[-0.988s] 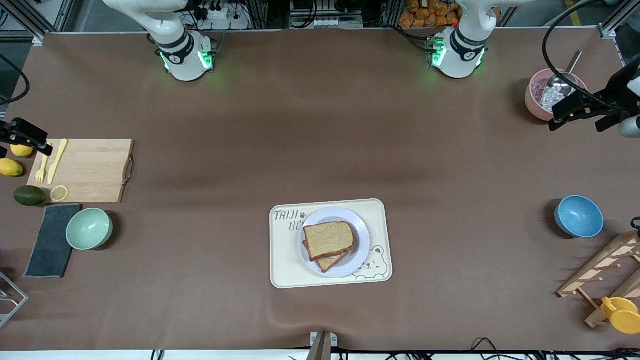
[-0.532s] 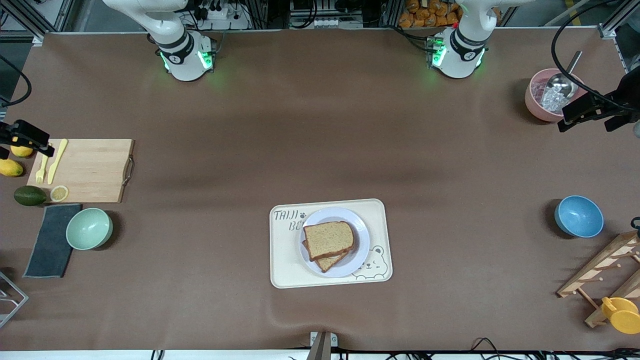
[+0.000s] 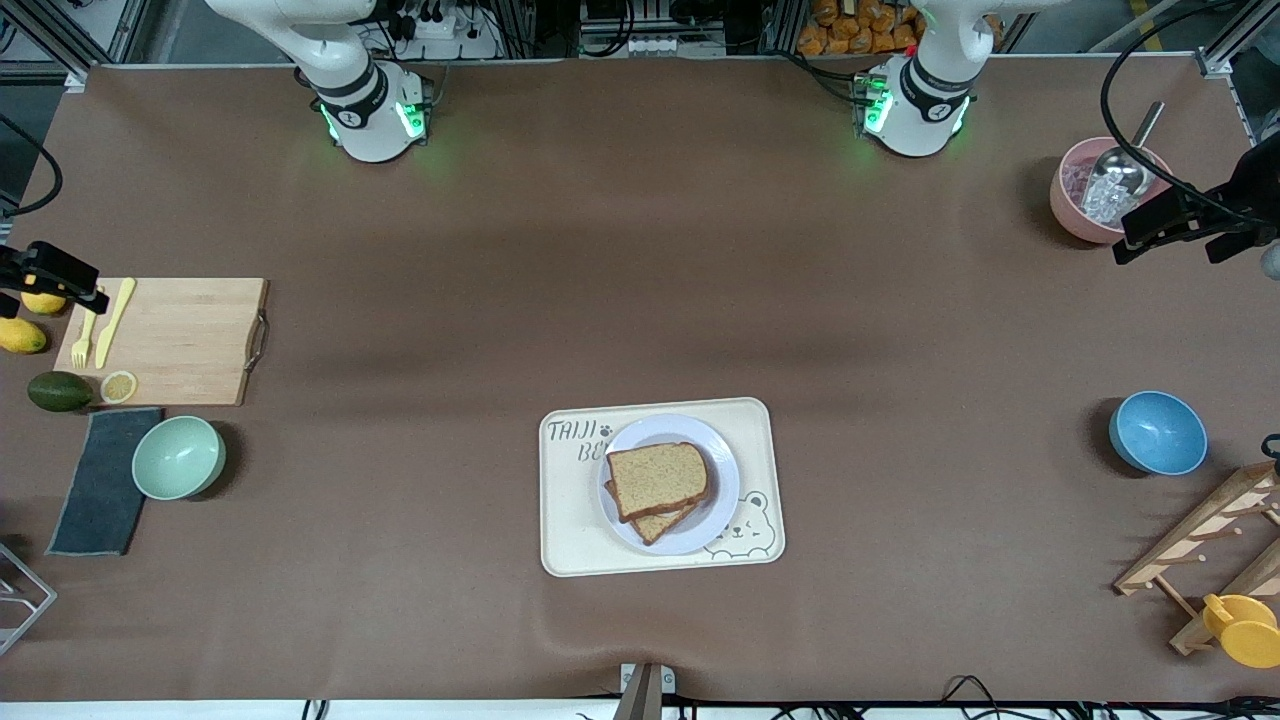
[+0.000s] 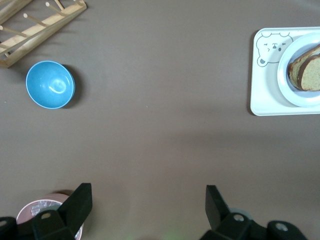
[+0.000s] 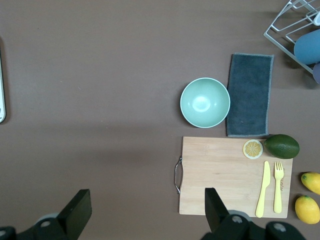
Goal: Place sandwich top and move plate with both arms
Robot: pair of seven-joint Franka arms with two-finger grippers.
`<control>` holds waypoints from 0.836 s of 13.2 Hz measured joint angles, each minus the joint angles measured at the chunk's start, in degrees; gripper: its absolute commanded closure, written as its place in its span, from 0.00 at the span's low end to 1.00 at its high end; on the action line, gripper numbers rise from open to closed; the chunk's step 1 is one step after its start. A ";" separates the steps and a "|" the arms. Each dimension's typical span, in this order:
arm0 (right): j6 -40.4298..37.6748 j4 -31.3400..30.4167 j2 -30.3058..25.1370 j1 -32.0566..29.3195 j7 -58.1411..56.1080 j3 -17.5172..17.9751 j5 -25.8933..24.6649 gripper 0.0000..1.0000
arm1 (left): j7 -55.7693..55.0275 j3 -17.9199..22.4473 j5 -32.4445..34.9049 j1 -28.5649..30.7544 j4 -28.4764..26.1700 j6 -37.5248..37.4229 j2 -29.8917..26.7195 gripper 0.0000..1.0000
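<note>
Hovering with black fingers spread wide and empty, the left gripper (image 4: 145, 210) hangs over bare brown matte tabletop (image 3: 640, 250) beside a round pink bowl (image 3: 1075, 205) holding a metal scoop and clear lumps. The right gripper (image 5: 145, 210) hangs likewise spread and empty over the edge of a rectangular wooden cutting board (image 3: 185, 340) carrying a yellow plastic knife, fork and lemon slice. Both glossy white arms reach out toward their own table ends. Well apart from both, the square light-brown wholemeal slice (image 3: 657, 479) lies on a second slice on the round pale lavender plate (image 3: 722, 470), which sits in a rectangular cream bear-print tray (image 3: 570, 520).
</note>
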 measured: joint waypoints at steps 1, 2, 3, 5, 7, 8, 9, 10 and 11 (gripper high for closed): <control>-0.06 0.00 0.07 0.00 0.00 0.01 0.00 0.00 | 0.00 -0.02 0.00 -0.04 -0.01 -0.15 0.00 0.00; -0.11 0.00 0.14 0.00 0.00 0.01 0.00 0.00 | 0.00 -0.03 0.00 -0.17 -0.01 -0.15 0.00 0.00; -0.13 0.00 0.19 0.00 0.00 0.02 0.00 0.00 | 0.00 0.01 0.00 -0.41 -0.01 -0.15 0.00 0.00; -0.13 0.00 0.21 0.01 0.00 0.02 0.00 0.00 | 0.00 0.74 0.21 -1.69 -0.01 -0.23 0.00 0.00; -0.13 0.01 0.21 0.03 0.00 0.06 0.00 0.00 | 0.00 2.30 1.33 -3.99 -0.01 -0.25 0.00 0.00; -0.13 0.01 0.21 0.03 0.00 0.08 0.00 0.00 | 0.00 2.81 1.54 -4.67 -0.01 -0.25 0.00 0.00; -0.13 0.01 0.21 0.04 0.00 0.09 0.00 0.00 | 0.00 3.13 1.60 -4.93 -0.01 -0.25 0.00 0.00; -0.13 0.01 0.21 0.05 0.00 0.10 0.00 0.00 | 0.00 3.32 1.62 -4.99 -0.01 -0.25 0.00 0.00; -0.13 0.01 0.21 0.07 0.00 0.12 0.00 0.00 | 0.00 3.41 1.62 -4.99 -0.01 -0.25 0.00 0.00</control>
